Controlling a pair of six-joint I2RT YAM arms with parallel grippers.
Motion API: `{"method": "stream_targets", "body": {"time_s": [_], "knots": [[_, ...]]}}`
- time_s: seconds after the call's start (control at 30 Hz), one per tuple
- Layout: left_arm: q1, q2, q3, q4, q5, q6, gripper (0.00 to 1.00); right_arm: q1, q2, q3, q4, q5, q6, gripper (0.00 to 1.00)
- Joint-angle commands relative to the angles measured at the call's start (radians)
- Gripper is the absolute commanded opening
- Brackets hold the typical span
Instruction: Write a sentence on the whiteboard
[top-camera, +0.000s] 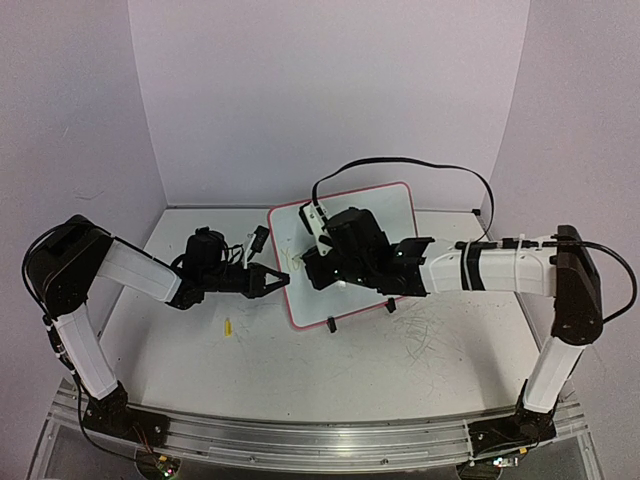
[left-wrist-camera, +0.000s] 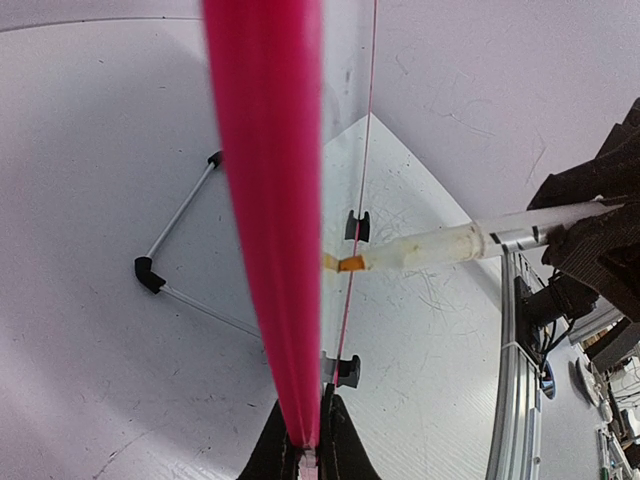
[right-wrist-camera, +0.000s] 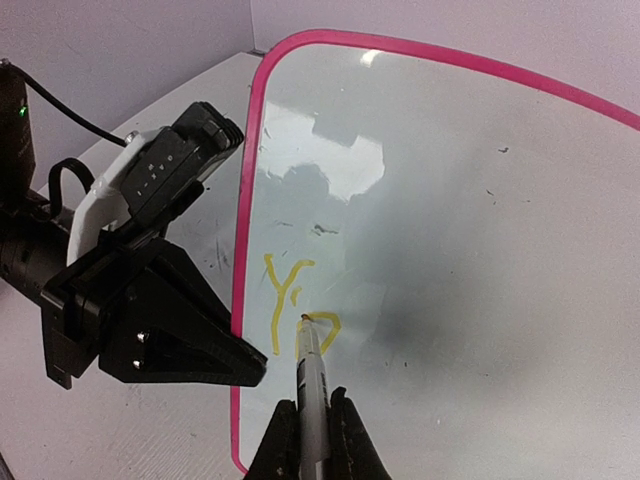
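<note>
- The whiteboard is seen at the centre of the top view, propped at a tilt on the table between the two arms.
- Its silver metal stand is shown at the left of the left wrist view, with two black feet resting on the table surface.
- The left gripper is clenched on the board's pink rim at its left edge. In the left wrist view the rim runs from the top of the frame down into the closed fingers.
- The right gripper is closed around a marker, which is held at the bottom centre of the right wrist view and points up the frame.
- The marker's yellow tip is pressed against the board face.
- Of the sentence, only a yellow "Y" and a rounded second letter, into whose outline the tip is set, are seen. They lie near the board's left edge, in the lower left of the right wrist view.
- A small yellow item is seen lying on the table, below and left of the board in the top view. What it is cannot be told.
- Faint grey scratch marks are visible on the table, below the right forearm.
</note>
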Motion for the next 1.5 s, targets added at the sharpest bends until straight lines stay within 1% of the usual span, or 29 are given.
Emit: {"method": "stream_targets", "body": {"time_s": [0.0, 0.17, 0.4, 0.57, 0.83, 1.47], "knots": [[-0.026, -0.016, 0.019, -0.066, -0.017, 0.048, 0.0, -0.006, -0.065, -0.005, 0.01, -0.046, -0.024, 0.0], [-0.026, -0.021, 0.017, -0.069, -0.02, 0.049, 0.0, -0.049, -0.113, -0.059, 0.055, -0.077, -0.013, 0.0], [-0.026, -0.022, 0.016, -0.073, -0.02, 0.049, 0.0, -0.05, -0.096, -0.054, 0.063, -0.05, -0.03, 0.0], [-0.026, -0.017, 0.021, -0.075, -0.02, 0.05, 0.0, -0.05, -0.076, -0.039, 0.063, -0.07, -0.029, 0.0], [-0.026, -0.012, 0.029, -0.079, -0.015, 0.052, 0.0, -0.05, -0.057, -0.042, 0.063, -0.039, -0.024, 0.0], [-0.026, -0.015, 0.028, -0.086, -0.017, 0.058, 0.0, -0.047, -0.057, -0.076, 0.04, -0.035, -0.001, 0.0]]}}
